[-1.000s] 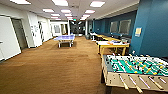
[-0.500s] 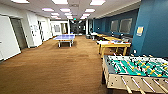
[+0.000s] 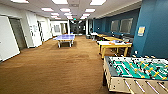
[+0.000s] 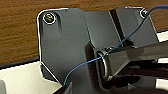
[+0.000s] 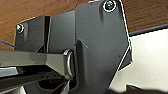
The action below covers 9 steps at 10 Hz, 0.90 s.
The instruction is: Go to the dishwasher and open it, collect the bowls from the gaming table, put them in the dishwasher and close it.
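Note:
The dishwasher is out of view. A long white-topped table [image 3: 113, 44] on yellow legs stands ahead on the right, by the blue wall. Small objects [image 3: 117, 41] sit on its far end, too blurred to name. More tables of this kind [image 3: 107, 38] line the wall behind it. My left arm's dark plate [image 4: 65, 45] and my right arm's dark plate [image 5: 100, 42] hang over brown carpet and the white edge of my base.
A green-field foosball table [image 3: 136, 68] stands close at the lower right. A blue ping-pong table [image 3: 65, 37] stands mid-hall farther on. Wide brown carpet [image 3: 50, 67] runs between them. White walls and doors [image 3: 10, 40] line the left side and a blue wall [image 3: 152, 32] the right.
The whole head picture has shifted a little, so the camera has moved. Nothing in the hall itself has moved.

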Tool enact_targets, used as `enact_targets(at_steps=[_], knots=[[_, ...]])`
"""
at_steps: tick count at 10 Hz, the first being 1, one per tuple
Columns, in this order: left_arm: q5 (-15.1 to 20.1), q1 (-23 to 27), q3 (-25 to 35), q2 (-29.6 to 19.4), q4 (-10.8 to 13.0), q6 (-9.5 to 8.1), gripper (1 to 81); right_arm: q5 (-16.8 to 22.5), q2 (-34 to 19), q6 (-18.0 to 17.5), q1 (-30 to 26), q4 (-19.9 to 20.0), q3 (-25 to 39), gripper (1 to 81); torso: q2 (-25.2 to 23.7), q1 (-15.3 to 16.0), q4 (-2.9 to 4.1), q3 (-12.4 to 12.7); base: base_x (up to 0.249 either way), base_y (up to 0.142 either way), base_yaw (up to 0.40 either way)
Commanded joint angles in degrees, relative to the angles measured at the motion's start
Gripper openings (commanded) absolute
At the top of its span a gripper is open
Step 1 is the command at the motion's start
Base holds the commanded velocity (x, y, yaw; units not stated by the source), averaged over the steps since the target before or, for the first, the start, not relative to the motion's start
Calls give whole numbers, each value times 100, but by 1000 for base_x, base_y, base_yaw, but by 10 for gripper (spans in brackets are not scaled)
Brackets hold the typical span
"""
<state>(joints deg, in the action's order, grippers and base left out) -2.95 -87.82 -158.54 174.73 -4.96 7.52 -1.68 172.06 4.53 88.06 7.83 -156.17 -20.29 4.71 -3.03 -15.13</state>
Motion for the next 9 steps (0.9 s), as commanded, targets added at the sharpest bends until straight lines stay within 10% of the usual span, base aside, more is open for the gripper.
enact_targets(at_steps=[1, 9], knots=[[304, 296, -19, -43, -14, 21, 811, 300, 15, 21, -320, -18, 18, 811, 0, 0, 0, 0, 125, 67, 0], [304, 296, -19, -52, -14, 21, 811, 300, 24, 21, -311, -18, 18, 811, 0, 0, 0, 0, 127, 8, 0]])
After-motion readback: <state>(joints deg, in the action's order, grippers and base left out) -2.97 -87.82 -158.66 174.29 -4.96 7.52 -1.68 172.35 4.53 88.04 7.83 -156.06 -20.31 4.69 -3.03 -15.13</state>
